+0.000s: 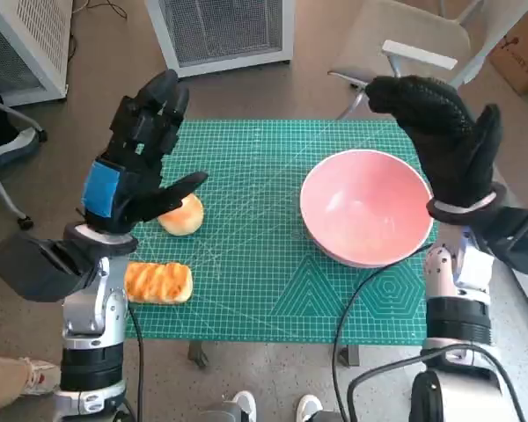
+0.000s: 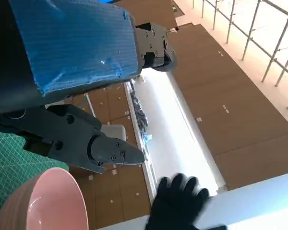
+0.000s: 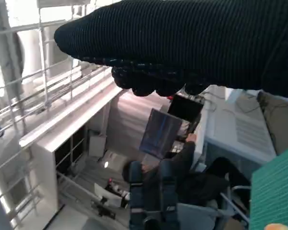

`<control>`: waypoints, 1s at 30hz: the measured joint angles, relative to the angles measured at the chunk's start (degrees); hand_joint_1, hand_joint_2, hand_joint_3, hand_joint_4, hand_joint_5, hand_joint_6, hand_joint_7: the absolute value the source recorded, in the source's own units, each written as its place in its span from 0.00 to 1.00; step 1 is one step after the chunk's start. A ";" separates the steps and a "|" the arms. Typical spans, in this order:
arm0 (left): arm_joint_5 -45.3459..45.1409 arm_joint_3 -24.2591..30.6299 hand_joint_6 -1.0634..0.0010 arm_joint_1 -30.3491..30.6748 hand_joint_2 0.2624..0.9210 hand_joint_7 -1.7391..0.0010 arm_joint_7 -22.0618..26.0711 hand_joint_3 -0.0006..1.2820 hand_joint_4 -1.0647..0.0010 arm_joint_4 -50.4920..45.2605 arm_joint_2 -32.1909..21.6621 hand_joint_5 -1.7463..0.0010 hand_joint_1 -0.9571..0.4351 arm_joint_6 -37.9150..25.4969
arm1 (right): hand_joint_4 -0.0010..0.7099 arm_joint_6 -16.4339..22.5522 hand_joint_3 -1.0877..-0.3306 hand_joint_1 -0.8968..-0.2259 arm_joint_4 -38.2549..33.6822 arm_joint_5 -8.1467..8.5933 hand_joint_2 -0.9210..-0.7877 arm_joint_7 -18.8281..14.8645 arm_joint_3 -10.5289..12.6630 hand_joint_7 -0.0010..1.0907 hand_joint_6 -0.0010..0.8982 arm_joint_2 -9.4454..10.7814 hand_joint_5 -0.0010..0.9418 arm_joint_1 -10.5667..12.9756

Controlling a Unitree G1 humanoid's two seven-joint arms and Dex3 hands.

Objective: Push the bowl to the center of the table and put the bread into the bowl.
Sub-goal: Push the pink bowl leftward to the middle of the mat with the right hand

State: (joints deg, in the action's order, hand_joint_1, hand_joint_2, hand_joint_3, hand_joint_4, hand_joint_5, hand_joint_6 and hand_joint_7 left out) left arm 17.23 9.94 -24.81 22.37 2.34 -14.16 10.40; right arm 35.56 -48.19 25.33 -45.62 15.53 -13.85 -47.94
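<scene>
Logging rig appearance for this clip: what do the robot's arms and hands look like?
Left hand: black, hard-shelled, blue tape across its back. Right hand: black knitted glove with a pale band at the wrist. Both forearms are pale grey-white segments with dark joint rings; black cables loop beside the right forearm and trail under the left.

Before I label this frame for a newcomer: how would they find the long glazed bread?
Start at the green cutting mat and go to its near left corner, beside the left forearm. The long bread lies there, ridged and glazed, unlike the round bun farther in.
</scene>
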 measured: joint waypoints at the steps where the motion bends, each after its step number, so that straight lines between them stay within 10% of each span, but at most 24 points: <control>1: 0.00 0.03 1.00 0.00 0.98 0.71 -0.01 0.15 0.90 0.11 0.00 1.00 0.49 0.10 | 0.27 0.36 0.56 0.36 -1.31 -0.14 0.00 0.00 0.30 0.31 0.14 -0.38 0.00 -0.27; 30: -0.12 -0.11 1.00 -0.02 0.98 0.71 -0.06 0.15 0.90 0.98 0.04 1.00 0.48 1.04 | 0.27 2.12 0.49 0.42 -15.89 -5.27 0.00 6.29 3.00 0.28 0.14 -3.17 0.00 -5.35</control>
State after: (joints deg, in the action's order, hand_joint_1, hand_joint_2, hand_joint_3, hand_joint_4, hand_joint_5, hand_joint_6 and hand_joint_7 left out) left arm 17.11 9.83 -24.84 22.32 3.32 -14.12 11.44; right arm 37.69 -64.08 20.06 -39.33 18.53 -17.02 -53.29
